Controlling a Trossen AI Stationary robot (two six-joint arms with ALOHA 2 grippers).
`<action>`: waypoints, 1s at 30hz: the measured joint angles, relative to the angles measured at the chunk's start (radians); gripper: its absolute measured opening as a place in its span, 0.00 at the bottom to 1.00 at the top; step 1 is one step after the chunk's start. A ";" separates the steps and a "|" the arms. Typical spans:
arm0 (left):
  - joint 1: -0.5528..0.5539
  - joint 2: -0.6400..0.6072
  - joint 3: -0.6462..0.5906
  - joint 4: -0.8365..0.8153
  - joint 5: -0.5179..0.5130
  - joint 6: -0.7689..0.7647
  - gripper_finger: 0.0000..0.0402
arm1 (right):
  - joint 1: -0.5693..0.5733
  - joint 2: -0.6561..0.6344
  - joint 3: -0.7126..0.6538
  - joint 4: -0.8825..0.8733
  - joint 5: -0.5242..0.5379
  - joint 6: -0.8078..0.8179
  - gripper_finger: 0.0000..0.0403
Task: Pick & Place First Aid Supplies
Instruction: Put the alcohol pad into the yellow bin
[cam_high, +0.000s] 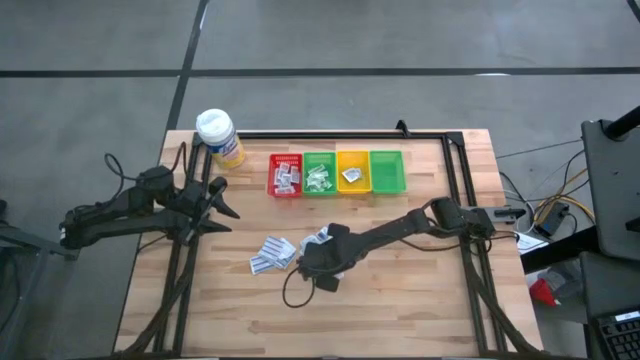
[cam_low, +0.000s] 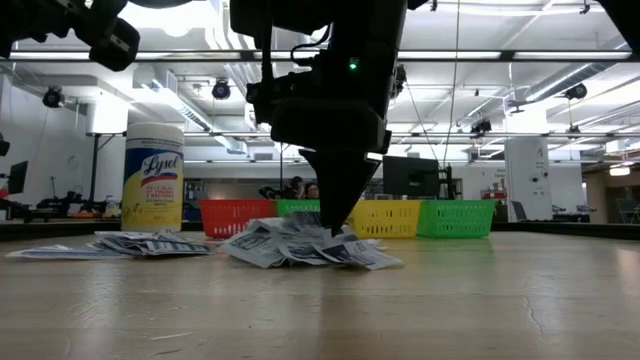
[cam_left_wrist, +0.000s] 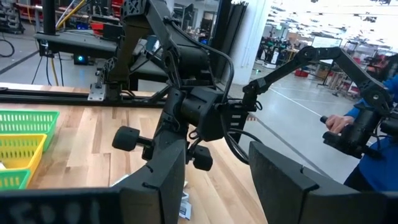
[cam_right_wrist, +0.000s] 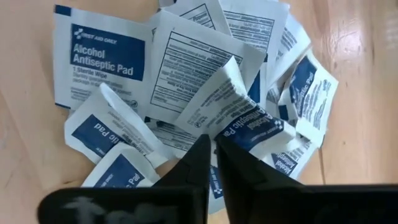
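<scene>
Now w/ the right gripper (cam_right_wrist: 211, 146) nearly shut, tips empty just over the alcohol pad sachet (cam_right_wrist: 233, 112) pile, we'd grip one, then lift slow so neighbours don't drag.

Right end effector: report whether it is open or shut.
Nearly shut. The right end effector has its fingertips almost together, just over the pile of antiseptic pad sachets, with nothing between them.

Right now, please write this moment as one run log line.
right gripper: nearly shut, empty, at sachet pile | left gripper: open, waiting beside table's left | bins: partly filled
</scene>
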 joint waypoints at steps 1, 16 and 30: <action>0.000 0.000 0.000 0.000 0.000 0.002 0.43 | -0.001 0.000 0.000 0.000 -0.001 0.000 0.10; 0.000 0.000 0.000 0.000 0.000 0.003 0.43 | 0.008 -0.011 0.000 -0.031 -0.004 0.001 0.30; 0.000 0.000 0.000 0.007 0.000 0.003 0.43 | 0.012 -0.080 0.003 0.058 -0.003 -0.015 0.25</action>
